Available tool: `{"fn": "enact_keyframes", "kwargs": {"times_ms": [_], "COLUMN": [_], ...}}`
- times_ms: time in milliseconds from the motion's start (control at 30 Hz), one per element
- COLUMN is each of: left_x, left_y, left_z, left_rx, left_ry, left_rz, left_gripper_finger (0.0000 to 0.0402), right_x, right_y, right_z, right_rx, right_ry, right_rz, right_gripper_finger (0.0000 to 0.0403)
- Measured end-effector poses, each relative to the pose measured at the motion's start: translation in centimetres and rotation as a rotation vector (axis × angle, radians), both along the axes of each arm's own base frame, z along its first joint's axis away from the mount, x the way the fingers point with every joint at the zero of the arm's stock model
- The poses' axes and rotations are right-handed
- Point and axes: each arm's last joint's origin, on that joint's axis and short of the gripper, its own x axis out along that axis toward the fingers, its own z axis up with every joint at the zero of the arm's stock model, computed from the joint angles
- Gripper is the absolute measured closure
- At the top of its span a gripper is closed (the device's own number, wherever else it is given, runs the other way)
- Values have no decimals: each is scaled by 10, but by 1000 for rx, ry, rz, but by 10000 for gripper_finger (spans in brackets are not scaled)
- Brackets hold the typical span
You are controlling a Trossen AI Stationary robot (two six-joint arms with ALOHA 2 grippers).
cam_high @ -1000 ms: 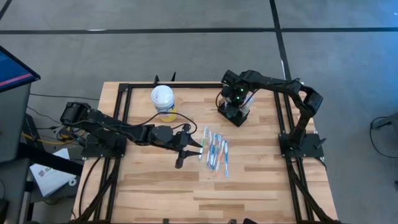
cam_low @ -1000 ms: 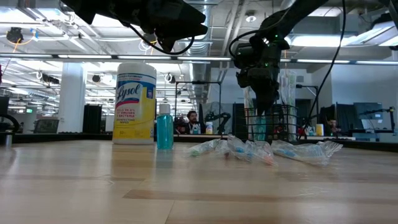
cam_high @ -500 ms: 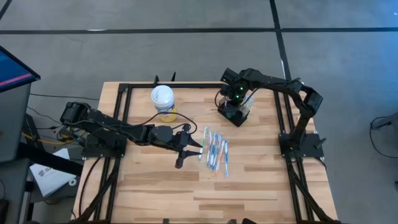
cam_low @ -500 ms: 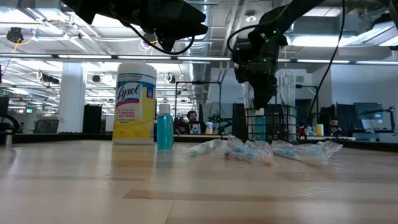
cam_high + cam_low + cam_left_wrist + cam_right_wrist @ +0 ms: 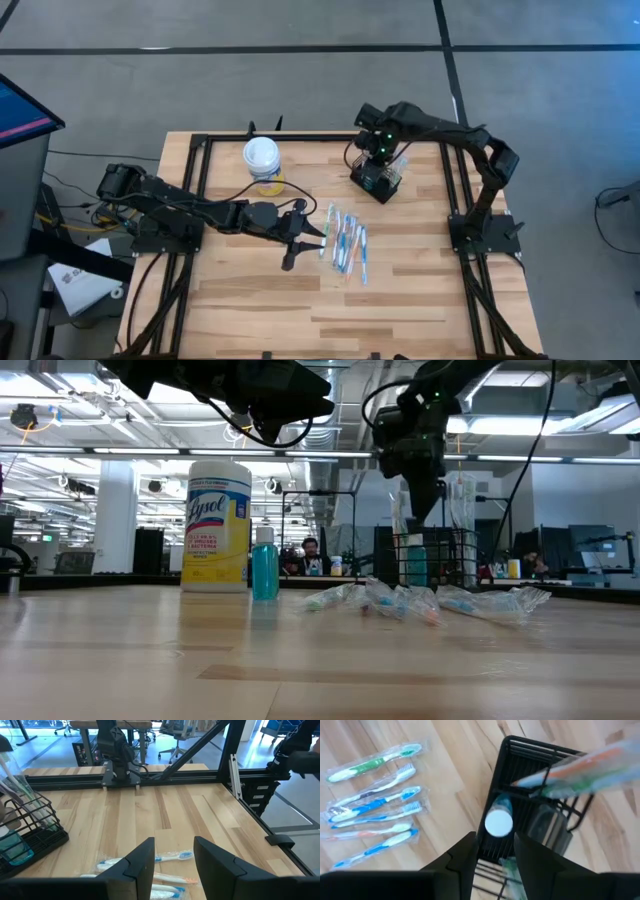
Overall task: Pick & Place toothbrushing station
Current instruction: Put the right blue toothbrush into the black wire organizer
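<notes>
The toothbrushing station is a black wire-mesh caddy [image 5: 381,186] standing on the table at the far right. It holds a small blue bottle with a white cap [image 5: 498,822] and a wrapped toothbrush [image 5: 572,776] leaning in it. My right gripper [image 5: 495,857] is open and empty above the caddy, pointing down; it also shows in the low view [image 5: 422,495]. Several wrapped toothbrushes [image 5: 346,243] lie side by side at mid-table. My left gripper [image 5: 303,246] is open and empty, held above the table just left of them.
A white-lidded yellow canister [image 5: 262,160] stands at the far left-centre, with a small blue bottle [image 5: 264,565] beside it. Black frame rails [image 5: 200,190] run along the table's left, far and right sides. Bare wood lies toward the near edge [image 5: 330,320].
My right gripper has risen straight up from the caddy, its fingers now above the caddy's rim. The caddy and its contents have stayed in place.
</notes>
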Motion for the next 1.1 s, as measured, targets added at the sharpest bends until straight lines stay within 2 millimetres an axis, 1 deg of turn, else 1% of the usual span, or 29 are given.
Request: {"fn": "enact_keyframes", "kwargs": {"times_ms": [167, 400, 567, 867, 967, 1100], "left_x": [0, 0, 0, 0, 0, 0], "left_y": [0, 0, 0, 0, 0, 0], "left_z": [0, 0, -1, -1, -1, -1], "left_rx": [0, 0, 1, 2, 2, 3], "left_ry": [0, 2, 9, 12, 15, 15], "left_rz": [0, 0, 0, 0, 0, 0], "left_gripper_finger": [271, 271, 271, 271, 271, 271], "right_x": [3, 15, 21, 20, 22, 24], "right_y": [10, 38, 68, 128, 147, 173], "right_z": [12, 22, 32, 61, 63, 62], "right_rx": [18, 28, 20, -8, -7, -33], "right_ry": [24, 39, 24, -77, -92, -64], "right_rz": [6, 77, 159, 254, 286, 297], "right_gripper_finger": [278, 278, 278, 278, 278, 278]}}
